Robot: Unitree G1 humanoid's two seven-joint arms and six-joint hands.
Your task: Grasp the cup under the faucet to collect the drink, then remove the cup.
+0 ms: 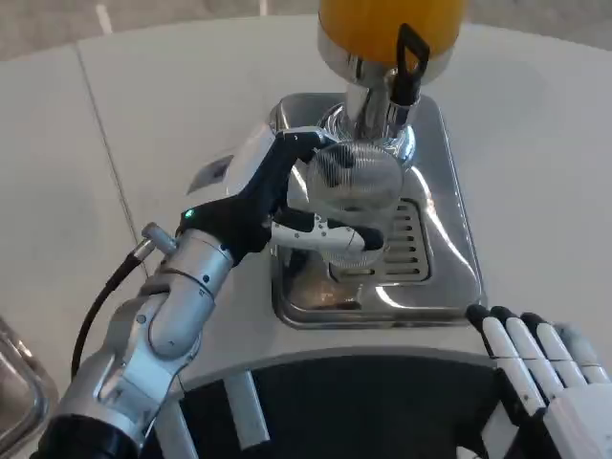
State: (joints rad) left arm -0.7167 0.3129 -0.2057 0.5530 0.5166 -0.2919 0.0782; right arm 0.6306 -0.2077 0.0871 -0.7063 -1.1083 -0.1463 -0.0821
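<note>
A clear glass cup (356,186) stands on the chrome drip tray (435,277) of the drink dispenser, right under the chrome faucet (375,113) with its black lever (409,62). My left hand (277,196) grips the cup from the left, fingers wrapped around its side and thumb across the front near its base. Above the faucet sits the orange juice tank (392,24). My right hand (535,368) rests at the lower right near the table's front edge, fingers stretched out together, holding nothing.
The dispenser's chrome base (449,163) fills the middle of the white round table (535,143). A shiny metal tray's corner (14,382) shows at the lower left edge. The dark robot body (363,411) lies below the table's front edge.
</note>
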